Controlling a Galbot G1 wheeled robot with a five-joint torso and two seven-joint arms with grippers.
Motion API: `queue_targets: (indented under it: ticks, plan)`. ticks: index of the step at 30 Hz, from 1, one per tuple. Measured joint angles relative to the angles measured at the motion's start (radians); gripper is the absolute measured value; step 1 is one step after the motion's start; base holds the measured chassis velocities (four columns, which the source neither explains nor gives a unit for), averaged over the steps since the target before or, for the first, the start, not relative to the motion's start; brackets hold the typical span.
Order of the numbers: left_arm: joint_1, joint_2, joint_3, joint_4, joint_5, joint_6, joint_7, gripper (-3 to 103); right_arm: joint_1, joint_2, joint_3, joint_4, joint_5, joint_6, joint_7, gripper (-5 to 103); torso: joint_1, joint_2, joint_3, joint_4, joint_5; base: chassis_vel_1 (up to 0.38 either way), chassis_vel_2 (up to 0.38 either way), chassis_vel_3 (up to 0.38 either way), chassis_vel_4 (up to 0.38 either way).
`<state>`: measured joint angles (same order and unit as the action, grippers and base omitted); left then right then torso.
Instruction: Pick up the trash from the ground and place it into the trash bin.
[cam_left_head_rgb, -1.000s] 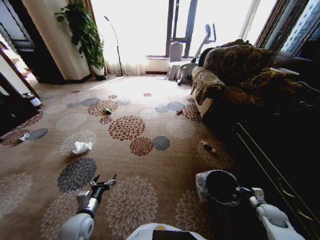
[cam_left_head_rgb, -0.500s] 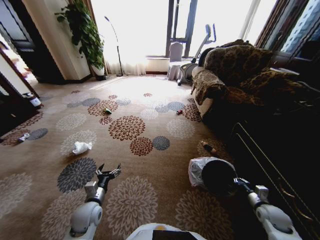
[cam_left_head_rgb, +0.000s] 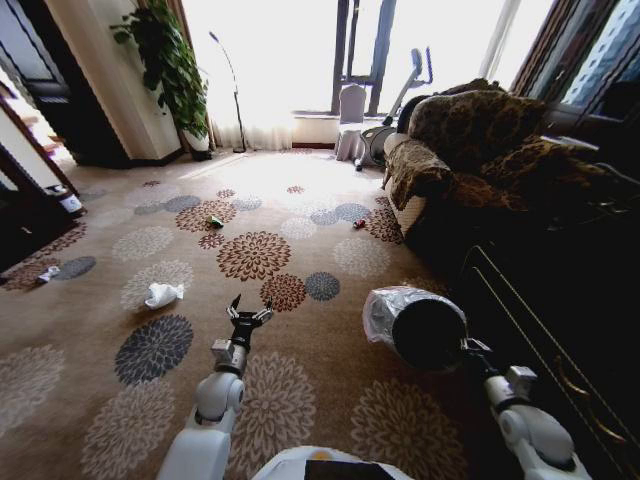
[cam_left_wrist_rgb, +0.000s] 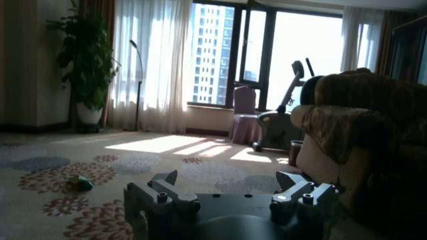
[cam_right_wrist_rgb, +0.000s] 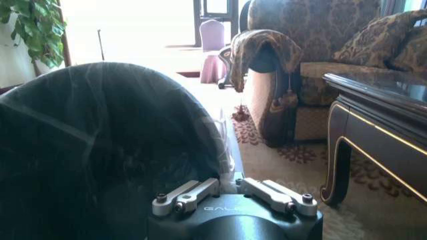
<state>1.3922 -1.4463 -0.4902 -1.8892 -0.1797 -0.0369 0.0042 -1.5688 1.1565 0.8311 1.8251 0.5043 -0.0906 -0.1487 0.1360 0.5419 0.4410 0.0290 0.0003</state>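
A dark trash bin (cam_left_head_rgb: 425, 325) with a translucent liner is held aloft, tipped on its side, pinched at the rim by the right gripper (cam_left_head_rgb: 468, 347); in the right wrist view the jaws are seen pressed against the bin's edge (cam_right_wrist_rgb: 113, 150). The left gripper (cam_left_head_rgb: 248, 317) is raised beside the bin, jaws spread and empty. None of the litter appears to have been collected: a crumpled white paper wad (cam_left_head_rgb: 163, 295) lies well to the bin's left, a green wrapper (cam_left_head_rgb: 214, 221) and a red scrap (cam_left_head_rgb: 358, 223) farther off toward the window. What may be another white scrap (cam_left_head_rgb: 47, 274) lies far left of the bin. All the picking is judged still to be done.
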Motion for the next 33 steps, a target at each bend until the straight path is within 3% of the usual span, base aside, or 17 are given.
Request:
queue_targets:
  ticks: [11, 22, 33]
  plan:
    - [0.073, -0.052, 0.009, -0.017, 0.033, -0.007, -0.003, 98, -0.02, 0.048, -0.001, 0.057, -0.097, 0.071, -0.023, 0, 0.0, 0.0, 0.0, 0.0001, -0.0004, 0.0, 0.0, 0.0, 0.0]
    - [0.091, -0.055, -0.002, -0.035, 0.032, 0.005, -0.005, 98, -0.022, 0.093, -0.016, 0.085, -0.138, 0.072, -0.023, 0, 0.0, 0.0, 0.0, 0.0001, -0.0004, 0.023, 0.025, -0.021, -0.028]
    - [0.099, -0.045, -0.02, -0.042, 0.023, 0.008, -0.005, 98, -0.026, 0.107, -0.016, 0.104, -0.135, 0.07, -0.02, 0, 0.0, 0.0, 0.0, 0.0003, -0.0012, 0.198, 0.197, -0.209, -0.205]
